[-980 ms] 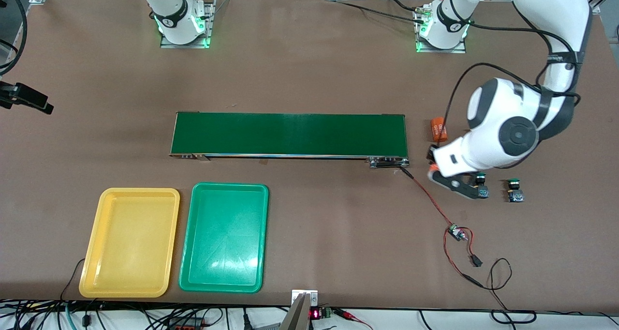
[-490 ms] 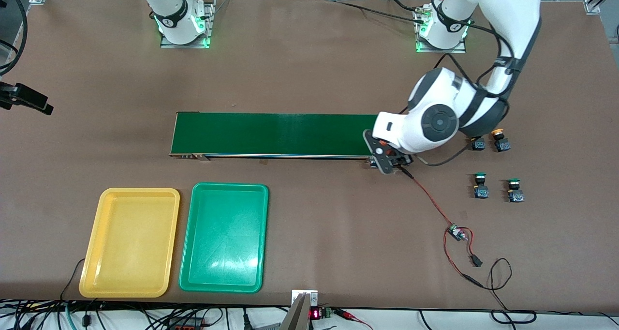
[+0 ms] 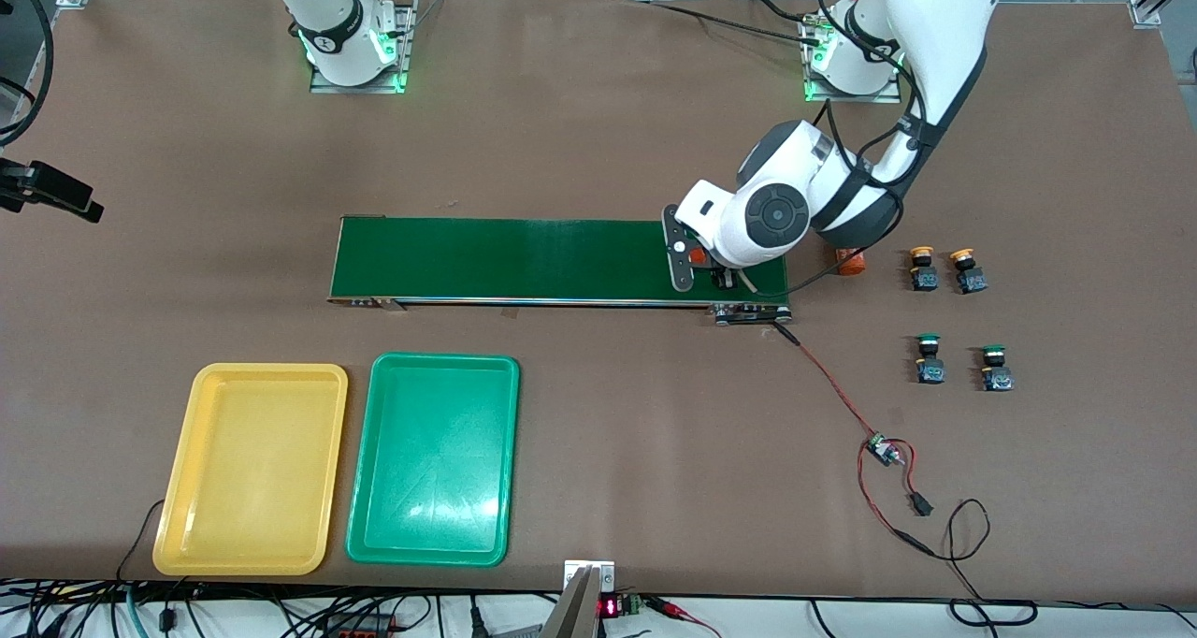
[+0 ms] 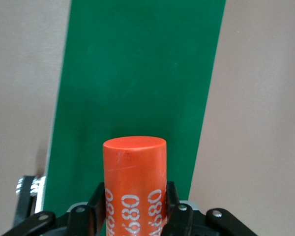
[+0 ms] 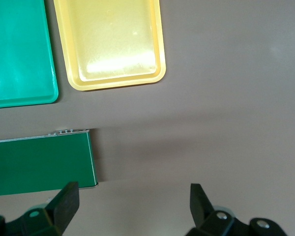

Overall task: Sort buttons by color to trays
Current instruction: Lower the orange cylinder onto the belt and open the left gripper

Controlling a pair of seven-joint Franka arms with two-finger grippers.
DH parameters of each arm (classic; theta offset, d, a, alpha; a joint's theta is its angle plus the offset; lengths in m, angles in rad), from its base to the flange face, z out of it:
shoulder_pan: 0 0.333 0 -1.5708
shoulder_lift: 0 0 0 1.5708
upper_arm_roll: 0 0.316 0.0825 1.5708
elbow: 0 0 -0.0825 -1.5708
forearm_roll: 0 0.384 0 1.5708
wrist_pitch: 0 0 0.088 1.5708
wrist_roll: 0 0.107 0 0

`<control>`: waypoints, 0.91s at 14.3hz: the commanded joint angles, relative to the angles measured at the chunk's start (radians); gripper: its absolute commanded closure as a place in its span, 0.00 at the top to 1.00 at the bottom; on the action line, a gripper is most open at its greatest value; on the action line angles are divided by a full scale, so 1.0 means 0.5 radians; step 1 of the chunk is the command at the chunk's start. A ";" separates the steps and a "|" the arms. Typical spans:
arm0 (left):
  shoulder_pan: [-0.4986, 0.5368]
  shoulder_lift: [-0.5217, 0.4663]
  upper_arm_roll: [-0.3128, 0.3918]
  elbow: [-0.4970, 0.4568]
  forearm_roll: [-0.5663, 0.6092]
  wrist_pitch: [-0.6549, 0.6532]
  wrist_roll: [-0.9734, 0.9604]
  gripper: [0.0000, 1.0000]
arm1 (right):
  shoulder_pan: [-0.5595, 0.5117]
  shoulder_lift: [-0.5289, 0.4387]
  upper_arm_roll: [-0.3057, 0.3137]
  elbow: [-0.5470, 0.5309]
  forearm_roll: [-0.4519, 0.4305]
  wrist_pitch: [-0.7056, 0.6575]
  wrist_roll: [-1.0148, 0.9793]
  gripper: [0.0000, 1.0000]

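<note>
**Left gripper holds a "4680" cylinder over the conveyor's end**

The left gripper (image 4: 133, 216) is pinched on an orange cylinder printed "4680" (image 4: 134, 182), one black finger (image 4: 95, 209) on each side of it. In the front view this gripper (image 3: 703, 268) sits over the dark-green conveyor belt (image 3: 524, 259), at the belt's end toward the left arm's side of the table. The left arm reaches from its base, elbow bent, forearm angled down toward the belt, wrist over the belt's end roller. A second orange cylinder (image 3: 849, 262) lies on the table just beside that end of the belt, partly hidden by the arm.

The right gripper (image 5: 132, 206) has its fingers spread wide and holds nothing; it hangs high over bare table off the belt's other end and waits. It shows only partly in the front view, at the left edge.

The two yellow-orange buttons (image 3: 944, 270) stand side by side on the table toward the left arm's end, well apart from the belt. The two green buttons (image 3: 961, 362) stand nearer to the front camera than those.

The yellow tray (image 3: 187, 488) and the green tray (image 3: 510, 460) lie side by side, nearly touching, nearer to the front camera than the belt, toward the right arm's end. Open table lies between belt and trays. A red and black wire (image 3: 846, 404) runs from the belt's end roller toward the table's front edge.
</note>
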 commanded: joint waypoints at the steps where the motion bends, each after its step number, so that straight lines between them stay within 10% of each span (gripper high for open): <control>1: 0.060 -0.028 -0.028 -0.032 0.035 0.019 0.061 1.00 | 0.009 -0.027 0.013 -0.030 -0.008 0.017 -0.026 1.00; 13: 0.728 -0.080 0.077 0.223 0.050 -0.270 -0.322 1.00 | 0.055 -0.036 0.013 -0.030 -0.018 0.029 -0.023 1.00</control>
